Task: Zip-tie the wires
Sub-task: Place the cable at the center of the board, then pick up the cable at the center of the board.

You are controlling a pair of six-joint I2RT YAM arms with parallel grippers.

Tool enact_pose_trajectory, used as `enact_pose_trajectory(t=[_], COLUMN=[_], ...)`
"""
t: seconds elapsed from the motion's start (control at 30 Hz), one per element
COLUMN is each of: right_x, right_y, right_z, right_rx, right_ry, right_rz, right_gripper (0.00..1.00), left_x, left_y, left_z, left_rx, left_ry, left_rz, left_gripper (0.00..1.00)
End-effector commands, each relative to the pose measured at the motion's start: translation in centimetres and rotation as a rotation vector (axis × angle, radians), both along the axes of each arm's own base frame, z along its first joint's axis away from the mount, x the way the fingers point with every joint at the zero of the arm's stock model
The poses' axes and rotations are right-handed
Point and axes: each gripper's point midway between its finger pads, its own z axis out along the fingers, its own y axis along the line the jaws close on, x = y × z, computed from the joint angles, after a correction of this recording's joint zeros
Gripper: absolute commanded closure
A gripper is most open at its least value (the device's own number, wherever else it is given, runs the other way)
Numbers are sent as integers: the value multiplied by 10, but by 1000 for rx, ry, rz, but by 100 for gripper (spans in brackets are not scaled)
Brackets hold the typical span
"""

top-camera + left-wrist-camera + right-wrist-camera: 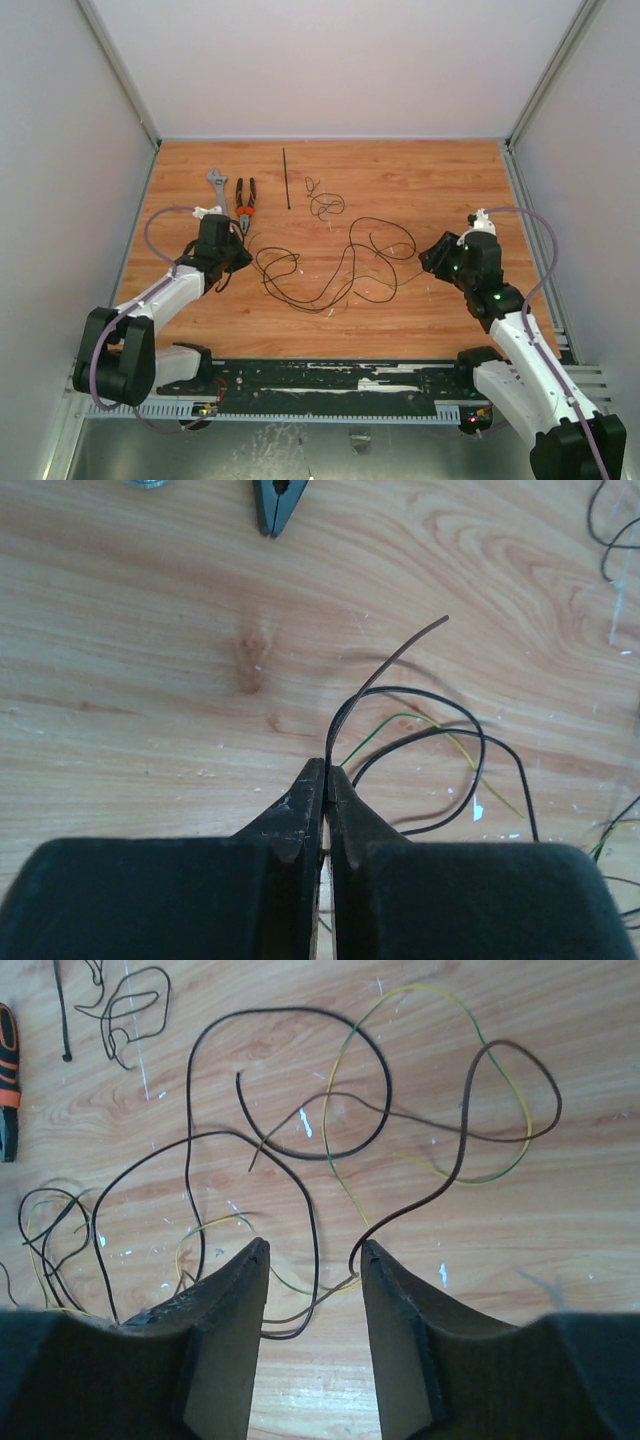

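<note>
Here the closed left pincer (327, 770) clamps the left end of the thin black and olive-yellow wire tangle (350, 262), while its right end lies loose inside the parted right pincer (312, 1250).

Looped black and olive wires (335, 268) sprawled loosely, straight black zip tie (286, 178) lying beyond

Top external: high at near edge, looks down on whole table (450, 190). Left wrist: very close, low over wood, facing forward. Right wrist: close, tilted down. All three share the wires (335, 268); pliers (245, 203) at left wrist's top edge, right wrist's left edge
</note>
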Motion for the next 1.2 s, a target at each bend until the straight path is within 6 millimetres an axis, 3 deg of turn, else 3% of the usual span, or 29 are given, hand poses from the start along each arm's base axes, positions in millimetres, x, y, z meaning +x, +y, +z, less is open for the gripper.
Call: enact_pose_trajectory(t=[0.0,0.27,0.37,0.47,0.57,0.77,0.93,1.17], right_x=[10,30,39,50,63,96,139,193], right_y=[-9,-21,-29,-21,-4,34,72,131], right_z=[34,84,102,112,111,104,89,50], right_rx=[-8,-91,-147,-149,-128,-58,-86,-17], right_ry=[-86,-199,-242,-275,-286,-285,-265,-178], right_rz=[-54,-77,-96,-56,29,173,257,329], right_gripper=[52,37,35,35,34,34,32,31], left_x=[4,2,3,5,11,28,32,19], left_y=[2,8,11,17,23,32,26,7], left_z=[-9,-27,-24,-15,6,68,123,168], left_rx=[25,57,63,79,94,124,91,21], left_ry=[-6,37,33,14,-33,-158,-291,-402], left_rz=[26,49,73,107,138,168,127,5], left_gripper=[90,70,52,39,27,3,2,2])
